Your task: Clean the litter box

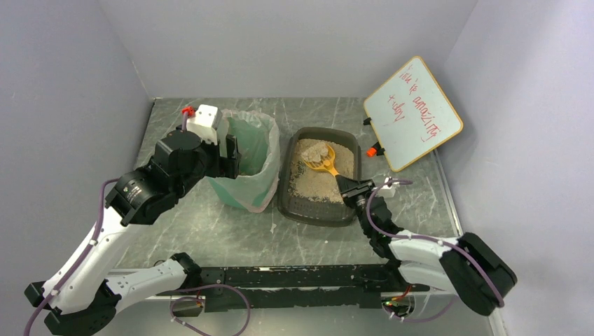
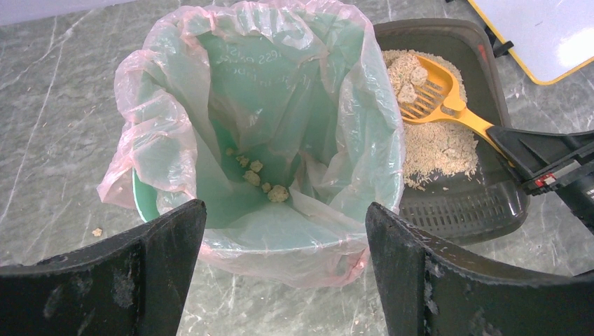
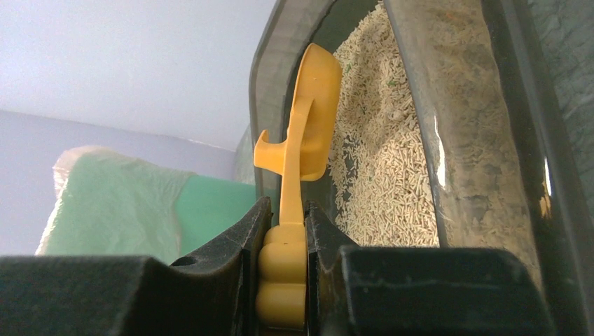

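The litter box [image 1: 315,215] is a dark grey tray with beige litter, right of the green bin [image 1: 249,171]. My right gripper [image 1: 348,186] is shut on the handle of the orange slotted scoop [image 1: 321,160], whose head sits over the far part of the litter and carries pale clumps [image 1: 313,148]. The right wrist view shows the fingers [image 3: 284,210] pinching the ribbed handle, with the scoop [image 3: 309,126] edge-on beside the tray wall [image 3: 476,140]. My left gripper [image 2: 284,210] is open at the bin's near rim and holds nothing. Scoop [image 2: 434,91] and tray [image 2: 483,206] lie right of the bin [image 2: 266,105].
The bin has a clear pinkish bag liner with several clumps [image 2: 263,178] at its bottom. A whiteboard [image 1: 413,112] with red writing leans at the back right, an orange clip [image 1: 373,150] at its foot. Grey walls enclose the table on three sides. Crumbs dot the tabletop [image 1: 273,225].
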{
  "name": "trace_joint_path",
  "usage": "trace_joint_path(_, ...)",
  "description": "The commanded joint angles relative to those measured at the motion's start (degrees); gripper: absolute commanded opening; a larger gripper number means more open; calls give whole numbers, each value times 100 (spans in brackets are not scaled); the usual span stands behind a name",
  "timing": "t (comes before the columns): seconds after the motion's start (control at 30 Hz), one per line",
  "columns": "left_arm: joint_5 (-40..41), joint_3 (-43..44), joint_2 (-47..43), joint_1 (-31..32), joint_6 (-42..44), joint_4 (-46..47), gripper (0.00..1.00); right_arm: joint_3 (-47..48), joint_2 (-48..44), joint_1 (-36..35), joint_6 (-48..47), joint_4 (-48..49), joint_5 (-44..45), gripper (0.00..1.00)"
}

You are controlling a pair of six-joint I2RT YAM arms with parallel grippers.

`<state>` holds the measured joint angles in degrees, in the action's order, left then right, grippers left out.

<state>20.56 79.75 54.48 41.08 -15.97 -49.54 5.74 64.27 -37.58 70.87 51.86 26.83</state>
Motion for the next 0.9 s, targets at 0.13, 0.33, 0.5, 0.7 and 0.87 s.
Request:
trace_joint_path(0.13, -107, 238, 10, 23, -100, 248, 89, -389, -1577, 54, -132, -498, -18, 0)
trace_joint_path(0.33, -110, 454, 69, 18, -62, 182, 90, -551, -2592, 217, -101, -934, -461, 0)
trace_joint_path(0.5, -30, 625, 108, 17, 18, 125, 90, -706, -3269, 268, 89, -1042, -875, 0)
trace_joint_path(0.7, 9, 738, 124, 23, 49, 72, 90, -496, -3905, 299, 50, -1552, -951, 0)
trace_joint_path(0.87, 19, 735, 134, 23, 49, 93, 90, -458, -3733, 306, 375, -1333, -1321, 0)
